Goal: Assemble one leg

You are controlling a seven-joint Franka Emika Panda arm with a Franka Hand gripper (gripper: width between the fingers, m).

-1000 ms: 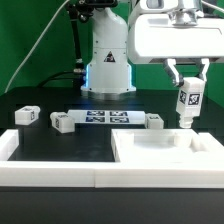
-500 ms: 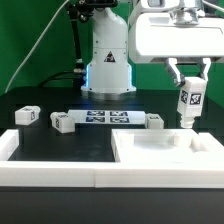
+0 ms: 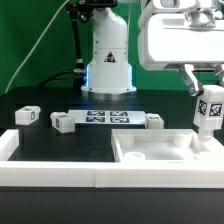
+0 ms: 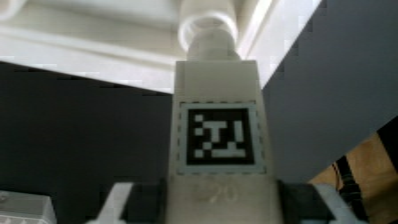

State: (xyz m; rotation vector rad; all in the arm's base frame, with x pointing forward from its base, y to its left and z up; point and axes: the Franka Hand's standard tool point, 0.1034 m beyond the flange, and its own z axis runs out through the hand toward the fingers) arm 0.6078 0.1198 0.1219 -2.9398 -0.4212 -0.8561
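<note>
My gripper [image 3: 207, 92] is shut on a leg [image 3: 209, 113], a short white square post with a black-and-white tag, held upright at the exterior view's right. Its lower end hangs over the near right corner of the large white tray-like tabletop [image 3: 150, 158]. In the wrist view the leg [image 4: 217, 120] fills the middle, its tag facing the camera, its round peg end pointing at the tabletop [image 4: 107, 40] beyond. My fingers [image 4: 125, 205] press on both sides of it.
Three more legs lie on the black table: one at the far left [image 3: 27, 116], one [image 3: 64, 122] beside the marker board [image 3: 105, 118], one [image 3: 153, 121] right of it. White border rails [image 3: 50, 175] run along the front. The robot base [image 3: 108, 60] stands behind.
My gripper has moved toward the exterior view's right and slightly down with the leg in it, from above the tabletop's far right corner to its near right corner.
</note>
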